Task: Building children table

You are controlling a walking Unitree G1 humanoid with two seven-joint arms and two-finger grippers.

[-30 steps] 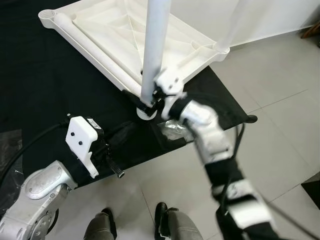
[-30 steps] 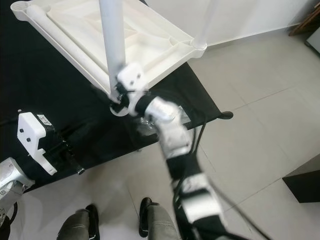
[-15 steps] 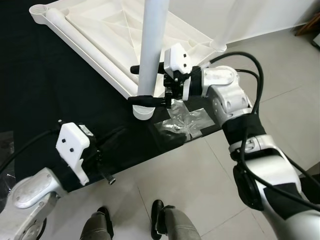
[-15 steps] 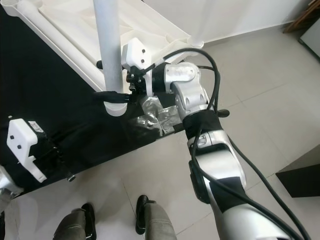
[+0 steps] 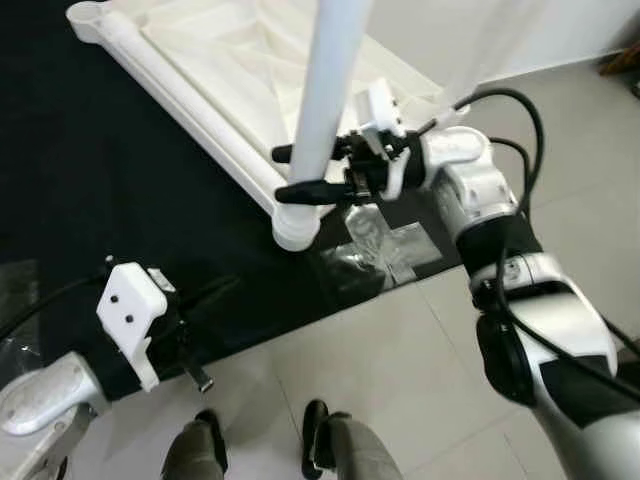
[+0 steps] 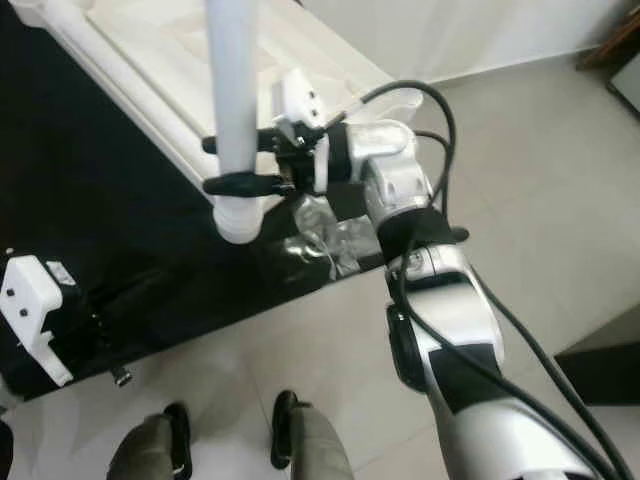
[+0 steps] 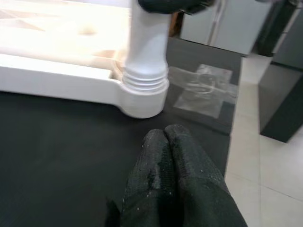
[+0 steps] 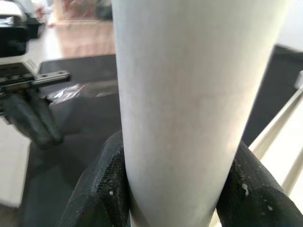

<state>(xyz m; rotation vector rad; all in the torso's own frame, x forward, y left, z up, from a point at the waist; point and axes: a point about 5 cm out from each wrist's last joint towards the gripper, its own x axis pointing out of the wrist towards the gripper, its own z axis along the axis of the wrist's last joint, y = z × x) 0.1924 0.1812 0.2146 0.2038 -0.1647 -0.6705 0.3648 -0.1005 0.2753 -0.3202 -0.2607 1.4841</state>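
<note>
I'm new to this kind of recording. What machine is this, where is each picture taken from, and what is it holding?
This is a walking humanoid robot with two silver arms. The two wide pictures come from cameras in its head, looking down; the two close ones come from cameras on its wrists. A white table top lies upside down on a black-covered work table, beside a clear plastic bag. The right gripper has its black fingers clamped around an upright white table leg standing in a corner socket. The left gripper waits low over the work table, fingers together, holding nothing.
</note>
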